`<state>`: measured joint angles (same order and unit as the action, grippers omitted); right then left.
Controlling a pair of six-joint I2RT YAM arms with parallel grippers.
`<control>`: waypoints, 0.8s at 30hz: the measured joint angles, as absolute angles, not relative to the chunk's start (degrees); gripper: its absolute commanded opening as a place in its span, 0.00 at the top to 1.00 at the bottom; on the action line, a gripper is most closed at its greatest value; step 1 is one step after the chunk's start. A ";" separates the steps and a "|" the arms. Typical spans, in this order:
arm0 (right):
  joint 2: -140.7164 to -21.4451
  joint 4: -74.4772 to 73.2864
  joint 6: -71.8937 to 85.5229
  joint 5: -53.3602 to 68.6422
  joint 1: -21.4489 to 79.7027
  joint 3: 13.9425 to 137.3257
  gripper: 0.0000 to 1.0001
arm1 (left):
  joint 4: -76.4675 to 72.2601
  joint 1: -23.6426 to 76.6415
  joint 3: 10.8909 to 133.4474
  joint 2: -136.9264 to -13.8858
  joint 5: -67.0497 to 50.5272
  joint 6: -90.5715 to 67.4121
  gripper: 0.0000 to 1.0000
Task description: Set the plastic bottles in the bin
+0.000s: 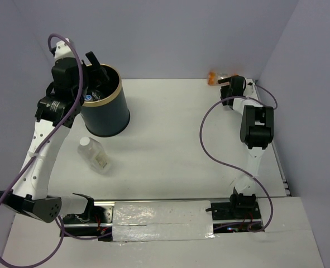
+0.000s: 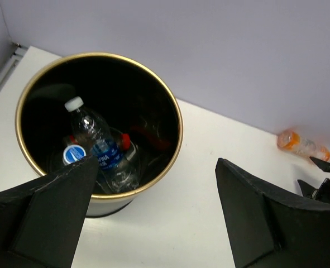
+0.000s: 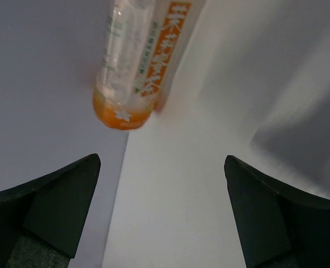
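The dark bin (image 1: 106, 120) with a gold rim stands at the back left. My left gripper (image 1: 97, 72) hovers over its mouth, open and empty. In the left wrist view the gripper (image 2: 158, 163) looks down into the bin (image 2: 178, 131). A clear bottle with a blue label (image 2: 106, 153), a red cap (image 2: 125, 138) and a blue-white cap (image 2: 73, 154) lie inside. A squat white-capped bottle (image 1: 95, 155) lies on the table in front of the bin. The orange-tinted bottle (image 1: 216, 76) lies against the back wall. My right gripper (image 1: 226, 85) is open just short of it (image 3: 134, 61), fingers (image 3: 58, 201) apart.
The back wall and right side wall close in the corner around the orange bottle. The orange bottle also shows in the left wrist view (image 2: 301, 145), at the wall. Purple cables loop beside both arms. A taped base strip (image 1: 159, 220) runs along the near edge.
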<state>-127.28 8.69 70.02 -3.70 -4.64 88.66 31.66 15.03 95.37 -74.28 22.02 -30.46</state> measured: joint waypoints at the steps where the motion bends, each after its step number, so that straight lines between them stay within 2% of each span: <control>1: -128.16 8.80 70.04 -3.95 -4.64 90.19 0.00 | 31.59 15.03 96.05 -74.22 22.57 -30.46 0.01; 10: -141.14 4.58 70.78 -6.59 -4.67 112.97 0.00 | 30.02 15.03 100.64 -73.93 26.11 -30.06 0.01; 24: -146.43 -0.40 74.15 -10.02 -4.67 119.44 0.00 | 28.77 15.03 101.65 -78.04 26.68 -29.69 0.01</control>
<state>-146.43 -0.40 74.15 -10.02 -4.67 119.44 28.77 15.03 101.65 -78.04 26.68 -29.69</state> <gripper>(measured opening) 0.994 0.994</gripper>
